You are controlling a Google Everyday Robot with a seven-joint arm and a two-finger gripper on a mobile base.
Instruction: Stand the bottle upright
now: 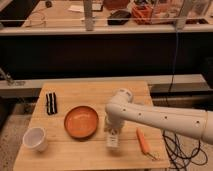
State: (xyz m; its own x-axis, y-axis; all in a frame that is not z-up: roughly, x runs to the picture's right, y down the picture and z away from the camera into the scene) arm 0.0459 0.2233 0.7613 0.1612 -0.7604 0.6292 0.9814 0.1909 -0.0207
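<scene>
A white, perforated robot arm [160, 116] is seen reaching in from the right over a pale wooden tabletop [95, 95]. The claw [112, 131] is pointed downward at the small slim whitish plastic bottle [112, 140], which is found near the front middle of the tabletop, just right of a round orange-brown plate [81, 121]. Whether the bottle is gripped, and how it is oriented, cannot be told. An orange carrot-shaped object [143, 141] is laid on the tabletop to the right of the bottle, apart from it. A white cup [35, 138] is placed at the front left corner. A small black-and-white striped object [51, 102] is seen lying towards the back left.
</scene>
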